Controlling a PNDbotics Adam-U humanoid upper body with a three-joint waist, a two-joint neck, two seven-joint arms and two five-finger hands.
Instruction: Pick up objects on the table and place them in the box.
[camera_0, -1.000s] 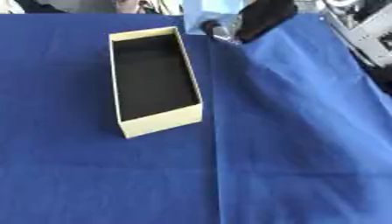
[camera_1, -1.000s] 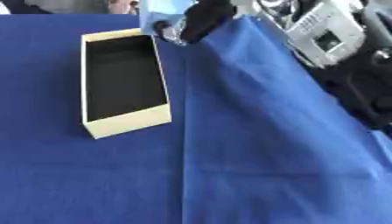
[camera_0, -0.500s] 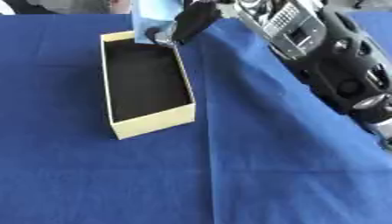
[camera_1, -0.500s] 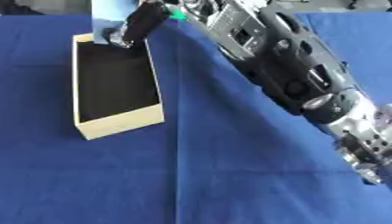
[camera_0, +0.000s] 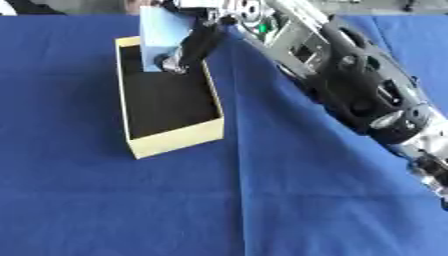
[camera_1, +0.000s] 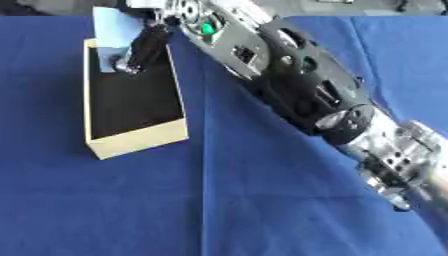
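Note:
A cream cardboard box (camera_0: 172, 141) with a dark inside lies open on the blue cloth at the left. My right arm stretches diagonally from the lower right to the upper left. My right hand (camera_0: 194, 47) is curled round a light blue block (camera_0: 162, 31), holding it over the far end of the box, partly inside the rim. My left hand shows in no view.
The blue cloth (camera_0: 114, 200) covers the whole table, with a crease running down the middle. My right forearm (camera_1: 302, 95) crosses the space right of the box. A strip of floor shows along the far edge.
My right arm has reached further left and down, carrying the light blue object from beside the box's far right corner to over the box's far end.

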